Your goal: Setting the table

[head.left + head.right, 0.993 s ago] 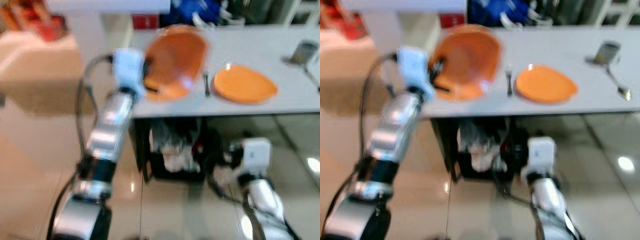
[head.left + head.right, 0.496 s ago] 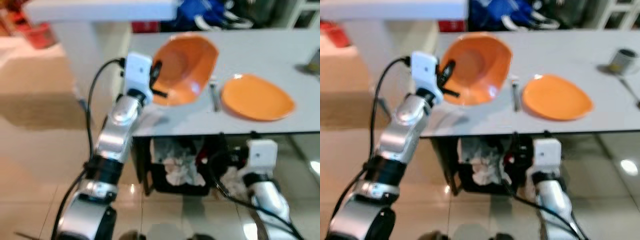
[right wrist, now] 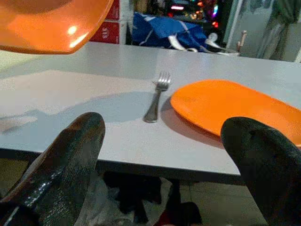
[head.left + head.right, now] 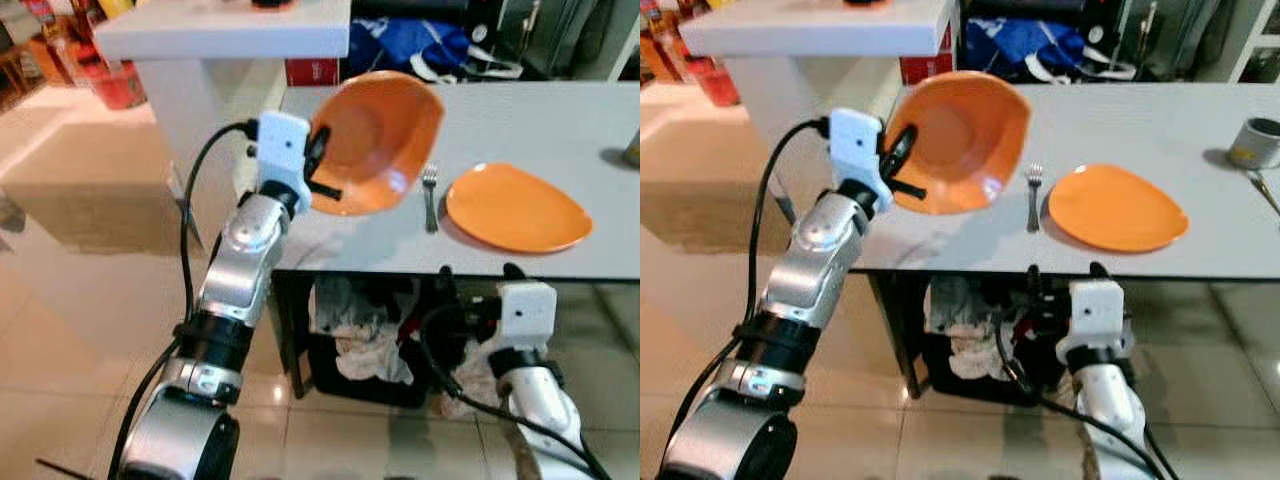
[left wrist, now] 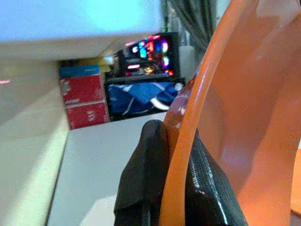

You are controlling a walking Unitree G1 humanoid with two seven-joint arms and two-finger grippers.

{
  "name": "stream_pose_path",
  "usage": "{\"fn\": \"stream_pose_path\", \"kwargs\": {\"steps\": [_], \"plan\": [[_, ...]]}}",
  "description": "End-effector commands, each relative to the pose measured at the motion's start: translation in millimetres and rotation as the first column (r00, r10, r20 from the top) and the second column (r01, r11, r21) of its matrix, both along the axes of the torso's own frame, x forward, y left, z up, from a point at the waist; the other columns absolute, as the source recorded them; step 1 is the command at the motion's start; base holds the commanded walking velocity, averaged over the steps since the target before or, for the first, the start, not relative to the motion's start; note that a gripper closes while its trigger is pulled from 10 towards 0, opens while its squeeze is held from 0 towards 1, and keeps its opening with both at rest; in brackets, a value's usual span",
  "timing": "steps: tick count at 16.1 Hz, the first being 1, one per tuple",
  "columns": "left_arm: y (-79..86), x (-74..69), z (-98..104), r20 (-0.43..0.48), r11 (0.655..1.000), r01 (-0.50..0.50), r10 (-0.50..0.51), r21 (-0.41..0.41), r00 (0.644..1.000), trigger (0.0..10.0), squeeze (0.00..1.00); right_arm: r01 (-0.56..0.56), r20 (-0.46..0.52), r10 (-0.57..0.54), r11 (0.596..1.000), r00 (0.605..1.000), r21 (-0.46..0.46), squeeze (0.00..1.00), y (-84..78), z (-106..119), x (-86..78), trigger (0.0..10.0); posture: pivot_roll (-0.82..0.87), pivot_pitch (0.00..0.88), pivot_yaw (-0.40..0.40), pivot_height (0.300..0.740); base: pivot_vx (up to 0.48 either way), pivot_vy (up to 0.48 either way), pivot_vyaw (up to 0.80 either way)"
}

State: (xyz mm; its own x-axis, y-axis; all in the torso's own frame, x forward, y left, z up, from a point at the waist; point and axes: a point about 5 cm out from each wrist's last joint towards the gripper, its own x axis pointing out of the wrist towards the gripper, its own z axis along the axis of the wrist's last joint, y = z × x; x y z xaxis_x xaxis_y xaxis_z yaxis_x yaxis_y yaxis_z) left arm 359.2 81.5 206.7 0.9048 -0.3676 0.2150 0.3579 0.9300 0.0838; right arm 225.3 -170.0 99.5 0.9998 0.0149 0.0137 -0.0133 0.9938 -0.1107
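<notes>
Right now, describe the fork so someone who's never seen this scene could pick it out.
Start at the long grey table in front of the robot. Near its front edge lies a flat orange plate; the fork lies on the tabletop just to the robot's left of it, tines pointing away from the robot. It is the slim silver piece between that plate and the orange bowl held up by the left tool.

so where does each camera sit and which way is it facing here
Left eye and right eye views: on the head, looking forward and down at the grey table, both silver arms in view.
Left wrist view: along the left gripper, fingers clamped on the orange bowl rim.
Right wrist view: from just above the table edge, past the open right gripper, toward the fork and orange plate.
All share the bowl.
</notes>
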Motion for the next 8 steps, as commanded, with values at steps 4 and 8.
{"fn": "stream_pose_path", "kwargs": {"steps": [4,8], "plan": [[10.2,3.0,2.5,0.019,0.999,-0.036,0.036,0.006,0.999,0.0,0.0,-0.013,0.003,0.013,1.0,1.0,-0.007,0.0,4.2,0.3,-0.2,10.0,-0.16,0.01,0.059,0.727,0.3,-0.371,0.0],[8.4,3.2,2.5,0.025,1.0,-0.024,0.023,0.014,0.999,0.0,0.0,-0.01,0.002,0.01,1.0,1.0,-0.008,0.0,3.8,0.2,-1.3,10.0,-0.16,0.016,0.061,0.727,0.307,-0.367,0.0]]}}
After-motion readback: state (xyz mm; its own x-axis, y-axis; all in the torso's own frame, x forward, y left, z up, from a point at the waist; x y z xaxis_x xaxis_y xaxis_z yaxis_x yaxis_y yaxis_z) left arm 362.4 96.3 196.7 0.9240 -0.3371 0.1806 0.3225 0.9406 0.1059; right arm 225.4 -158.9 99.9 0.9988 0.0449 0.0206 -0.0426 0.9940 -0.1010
